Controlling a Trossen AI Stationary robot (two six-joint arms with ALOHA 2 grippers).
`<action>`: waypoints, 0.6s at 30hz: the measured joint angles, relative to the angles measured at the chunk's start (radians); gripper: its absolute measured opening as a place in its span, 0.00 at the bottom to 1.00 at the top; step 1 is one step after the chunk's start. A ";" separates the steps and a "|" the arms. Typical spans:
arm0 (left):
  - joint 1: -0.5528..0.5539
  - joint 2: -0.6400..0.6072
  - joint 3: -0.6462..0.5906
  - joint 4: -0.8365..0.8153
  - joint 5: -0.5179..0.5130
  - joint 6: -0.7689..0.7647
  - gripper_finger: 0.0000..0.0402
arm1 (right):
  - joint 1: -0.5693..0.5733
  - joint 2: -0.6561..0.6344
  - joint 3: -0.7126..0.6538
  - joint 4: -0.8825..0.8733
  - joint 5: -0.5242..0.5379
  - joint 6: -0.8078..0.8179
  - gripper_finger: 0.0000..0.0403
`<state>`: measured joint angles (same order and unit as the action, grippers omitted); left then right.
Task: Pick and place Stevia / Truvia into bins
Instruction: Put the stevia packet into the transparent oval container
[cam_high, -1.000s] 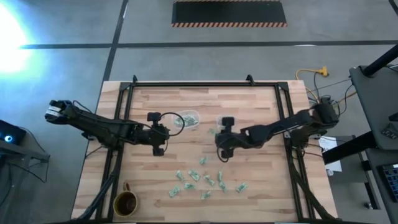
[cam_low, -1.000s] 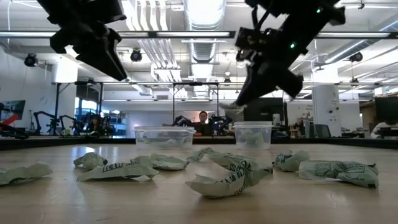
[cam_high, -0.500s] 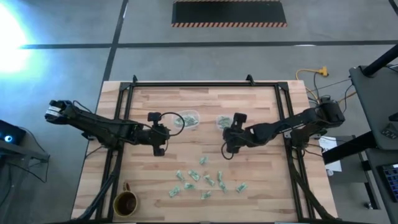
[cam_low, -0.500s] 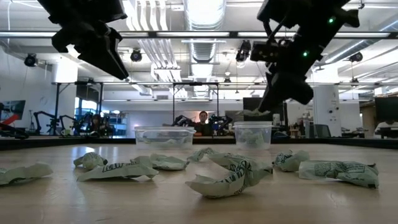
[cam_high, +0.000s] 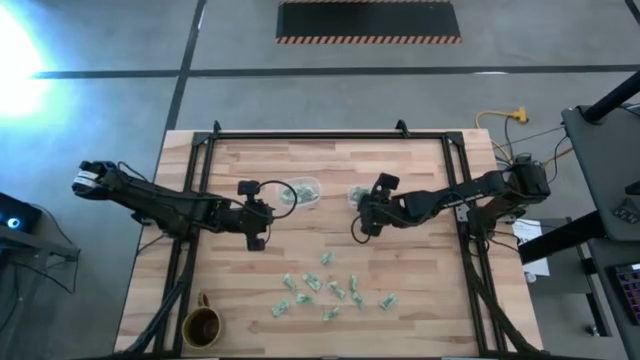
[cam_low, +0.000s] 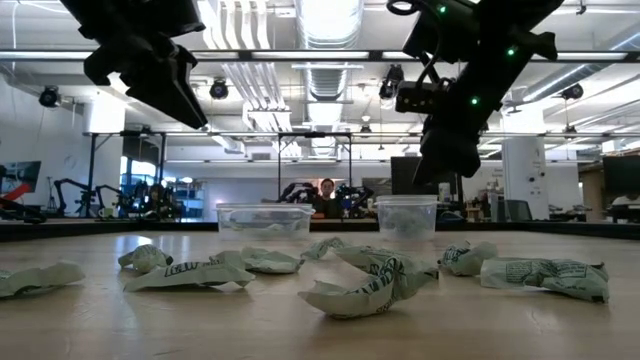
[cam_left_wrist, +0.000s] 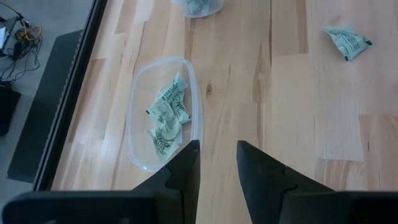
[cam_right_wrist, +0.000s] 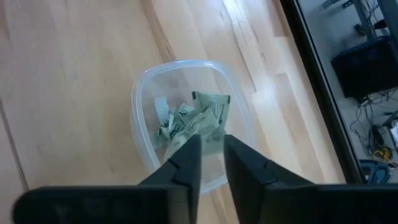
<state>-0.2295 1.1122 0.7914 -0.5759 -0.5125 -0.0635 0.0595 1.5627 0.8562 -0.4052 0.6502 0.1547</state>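
Right wrist view | my right gripper (cam_right_wrist: 211, 152) over square bin (cam_right_wrist: 146, 99), fingers slightly apart | releasing packet (cam_right_wrist: 208, 112) so it drops inside

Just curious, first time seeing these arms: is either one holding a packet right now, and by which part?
Neither. The right gripper is open above the square bin; the left gripper is empty.

On the tabletop (cam_high: 400, 260), the wider bin (cam_high: 300, 192) sits left of the square bin (cam_high: 358, 195), packets inside both. Loose packets (cam_high: 330, 287) scatter nearer the front edge, a mug (cam_high: 201, 325) at the front left corner. The right claw (cam_high: 364, 215) hangs above the square bin, the left claw (cam_high: 254, 222) beside the wider one.
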 joint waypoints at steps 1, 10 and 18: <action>0.000 0.000 0.000 0.001 0.000 0.000 0.22 | 0.001 0.000 0.000 0.000 0.000 0.000 0.17; -0.001 0.020 -0.014 0.073 0.106 -0.002 0.22 | 0.034 -0.005 0.000 0.000 -0.001 -0.053 0.33; -0.052 0.163 -0.014 0.120 0.276 -0.009 0.22 | 0.119 -0.022 0.003 -0.001 -0.004 -0.099 0.34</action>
<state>-0.2816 1.2753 0.7773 -0.4558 -0.2361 -0.0726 0.1784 1.5411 0.8593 -0.4061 0.6464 0.0553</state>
